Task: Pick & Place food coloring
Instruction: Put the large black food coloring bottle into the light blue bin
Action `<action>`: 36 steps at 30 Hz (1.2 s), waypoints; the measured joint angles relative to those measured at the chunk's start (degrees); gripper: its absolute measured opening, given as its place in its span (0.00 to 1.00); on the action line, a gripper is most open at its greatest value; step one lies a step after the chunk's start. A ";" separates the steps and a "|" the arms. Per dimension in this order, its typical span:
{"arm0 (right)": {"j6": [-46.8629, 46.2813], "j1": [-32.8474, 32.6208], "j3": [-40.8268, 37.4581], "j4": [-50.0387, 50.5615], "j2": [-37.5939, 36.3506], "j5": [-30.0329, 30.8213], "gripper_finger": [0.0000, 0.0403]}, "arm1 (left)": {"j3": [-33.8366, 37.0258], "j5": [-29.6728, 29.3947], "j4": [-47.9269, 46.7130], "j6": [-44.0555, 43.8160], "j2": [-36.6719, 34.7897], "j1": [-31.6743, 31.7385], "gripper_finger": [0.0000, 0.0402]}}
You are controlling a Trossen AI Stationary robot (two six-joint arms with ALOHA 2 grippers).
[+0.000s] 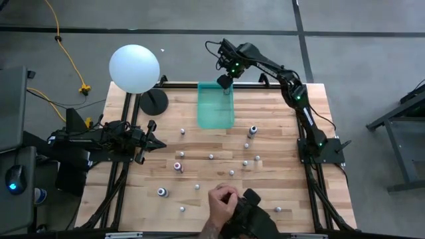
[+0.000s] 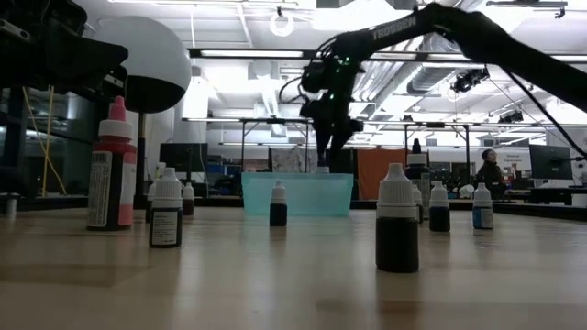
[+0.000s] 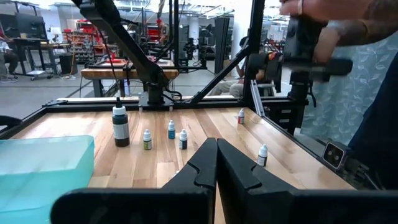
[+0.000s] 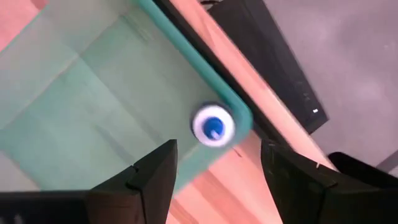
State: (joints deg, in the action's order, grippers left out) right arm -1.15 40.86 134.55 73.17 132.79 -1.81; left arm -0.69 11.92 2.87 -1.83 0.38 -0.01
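Nearest the low camera we list a dark-bodied, white-capped bottle [image 2: 397,218], standing upright on the wooden table [image 2: 293,284].

Left to right in that view we record: a tall red-labelled bottle with a pink cap [image 2: 113,165]; a smaller dark bottle [image 2: 166,209] just beside it; another small dark bottle [image 2: 278,204] in front of the teal bin [image 2: 296,193]; then two more small bottles [image 2: 439,207] at the right, all upright.

From above, we count the food coloring [image 1: 211,157] as many tiny bottles scattered well apart over the middle and near half of the table, with a blue one [image 1: 161,192] toward the left and a pink-red one [image 1: 178,166] nearer the centre.

Left side: the left gripper [image 1: 150,142] is raised at the table's left edge. Its own wrist view shows its fingers [image 3: 205,171] pressed together, holding nothing. A large white ball [image 1: 134,68] stands on a dark stand at the far left corner.

Centre: the teal bin sits at the far edge of the table.

Right side: the right gripper [image 1: 226,80] hangs above the bin's far corner. Its fingers [image 4: 155,177] stand partly open and empty. Between them, seen from its wrist, a white-capped bottle with a blue top [image 4: 213,125] is upright at the bin's corner; we cannot tell whether it touches the bin floor.

Near edge: a person's hand [image 1: 221,202] holds a dark device over the table.
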 joint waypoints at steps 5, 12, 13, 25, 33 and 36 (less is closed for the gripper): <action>5.09 -0.11 -0.05 6.73 -6.34 0.20 0.55 | 0.00 -0.02 0.00 0.00 0.00 0.00 0.00; 10.69 -2.17 -4.27 16.47 -15.27 -1.58 0.55 | 0.00 0.00 0.00 0.00 0.00 0.00 0.00; 11.20 -2.63 -6.84 15.67 -17.36 -3.34 0.54 | 0.00 -0.02 0.00 -0.02 0.00 0.00 0.00; 16.68 -8.86 -50.97 5.09 -48.70 0.05 0.53 | 0.00 -0.48 0.00 0.00 0.00 0.00 0.00; 18.77 -14.89 -72.10 -2.12 -62.67 -0.11 0.53 | 0.00 -0.50 0.00 0.00 0.00 -0.02 0.00; 20.10 -17.42 -75.05 -3.82 -64.43 -0.28 0.53 | 0.00 -0.52 0.00 0.00 0.00 -0.01 0.00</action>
State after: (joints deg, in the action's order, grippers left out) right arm 18.94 23.44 59.50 69.34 68.36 -2.09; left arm -0.69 11.40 2.87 -1.83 0.38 -0.02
